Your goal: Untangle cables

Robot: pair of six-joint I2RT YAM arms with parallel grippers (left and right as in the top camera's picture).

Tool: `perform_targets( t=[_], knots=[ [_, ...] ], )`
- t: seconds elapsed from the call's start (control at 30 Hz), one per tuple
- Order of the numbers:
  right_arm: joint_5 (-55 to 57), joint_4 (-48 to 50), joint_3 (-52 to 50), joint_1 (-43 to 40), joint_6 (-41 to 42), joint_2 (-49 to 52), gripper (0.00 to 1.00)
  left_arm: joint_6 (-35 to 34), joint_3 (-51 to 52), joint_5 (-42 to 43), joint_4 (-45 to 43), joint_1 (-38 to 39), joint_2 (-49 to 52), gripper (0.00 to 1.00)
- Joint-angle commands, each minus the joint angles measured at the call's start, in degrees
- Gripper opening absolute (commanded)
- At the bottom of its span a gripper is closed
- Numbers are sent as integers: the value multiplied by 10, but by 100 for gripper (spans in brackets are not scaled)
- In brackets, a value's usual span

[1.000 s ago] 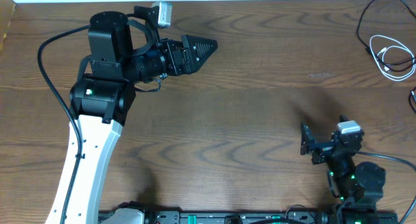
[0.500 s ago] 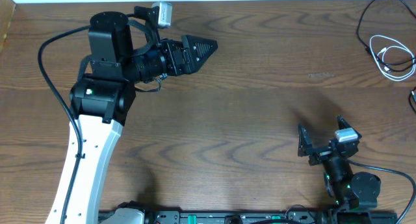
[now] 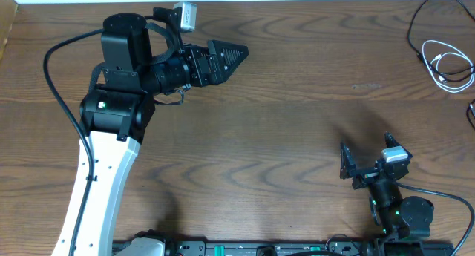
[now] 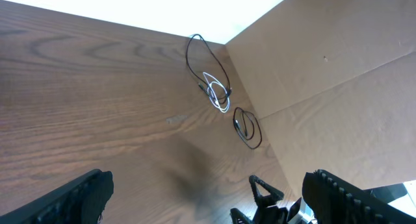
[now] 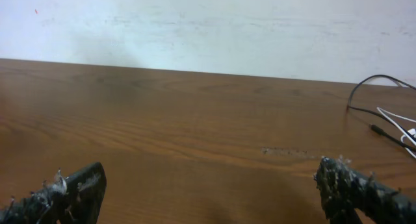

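Over on the left of the table (image 3: pixel 282 122), I see my left gripper (image 3: pixel 231 54) with its fingers spread wide, holding nothing. Low on the right, my right gripper (image 3: pixel 366 158) is spread and empty too. Far right, near the back corner, the white cable (image 3: pixel 444 61) lies looped against the black cable (image 3: pixel 410 33), well apart from both grippers.

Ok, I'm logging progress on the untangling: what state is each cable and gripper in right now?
White cable: loose coil, overlapping the black cable, unheld.
Black cable: open loop, crossing the white coil, unheld.
Left gripper: open, empty, far from both cables.
Right gripper: open, empty.
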State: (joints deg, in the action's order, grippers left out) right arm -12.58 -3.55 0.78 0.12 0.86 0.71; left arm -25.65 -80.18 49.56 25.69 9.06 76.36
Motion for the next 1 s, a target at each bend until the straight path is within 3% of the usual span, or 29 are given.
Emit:
perform_targets(
  t=[0.0, 0.17, 0.4, 0.53, 0.63, 0.73, 0.97],
  knots=[
    [4, 2, -4, 3, 3, -4, 99, 4, -7, 3, 4, -1, 1, 98],
    [4, 2, -4, 3, 3, -4, 99, 15, -7, -38, 25, -13, 1, 98],
    [4, 2, -4, 3, 3, -4, 99, 317, -5, -210, 219, -17, 2, 98],
    [4, 2, -4, 3, 3, -4, 99, 392, 22, -294, 268, -17, -17, 98],
    [4, 2, -4, 3, 3, -4, 99, 435, 98, -356, 262, -17, -92, 98],
    [4, 2, -4, 3, 3, -4, 99, 456, 157, -367, 236, -17, -151, 98],
    [4, 2, -4, 3, 3, -4, 99, 477, 385, -387, 34, -18, -369, 98]
  ],
)
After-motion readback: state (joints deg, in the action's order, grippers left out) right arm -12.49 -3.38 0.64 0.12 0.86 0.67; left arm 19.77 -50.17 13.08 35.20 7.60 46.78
